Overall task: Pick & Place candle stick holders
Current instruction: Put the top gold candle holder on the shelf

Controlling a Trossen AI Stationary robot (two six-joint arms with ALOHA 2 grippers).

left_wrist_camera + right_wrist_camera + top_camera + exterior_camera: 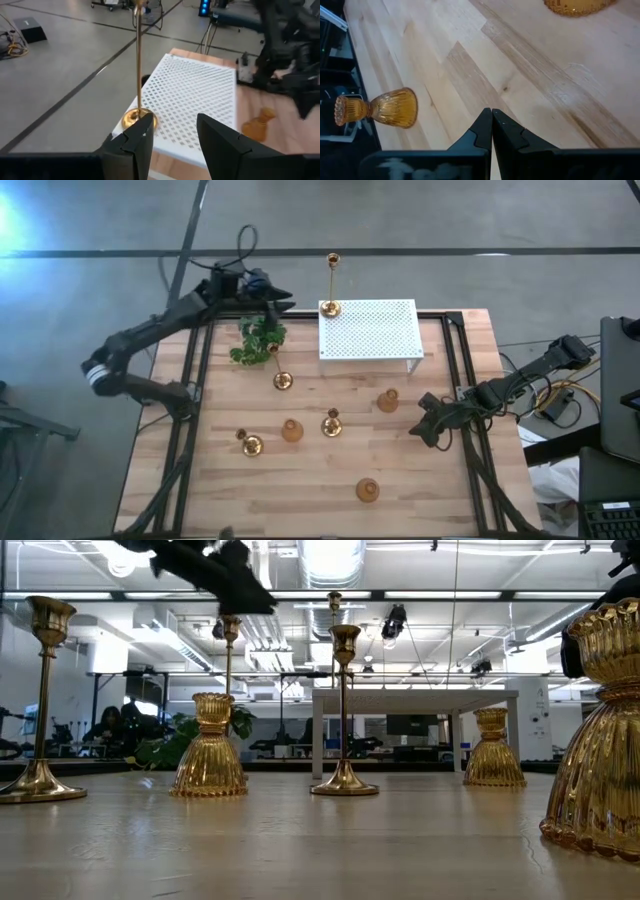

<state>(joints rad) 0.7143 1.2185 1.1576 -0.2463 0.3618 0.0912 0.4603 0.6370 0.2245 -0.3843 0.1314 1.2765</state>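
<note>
A tall thin-stemmed gold candle stick holder [331, 290] stands by its round base [135, 117] on the far left corner of the white perforated box [368, 328]. My left gripper [172, 131] hangs open just left of it, above the plant [260, 338], with nothing between its fingers. Three thin-stemmed holders [283, 378] [250, 444] [331, 423] and three squat ones [291, 430] [388, 400] [368, 490] stand on the wooden table. My right gripper [427, 426] rests shut over the table's right part, with a squat holder [380, 107] nearby.
The green plant [185, 740] sits at the far left of the table, under my left arm. The white box stands on legs at the far middle. Black frame rails [195, 380] run along the table's left and right sides. Bare wood [300, 500] lies near the front edge.
</note>
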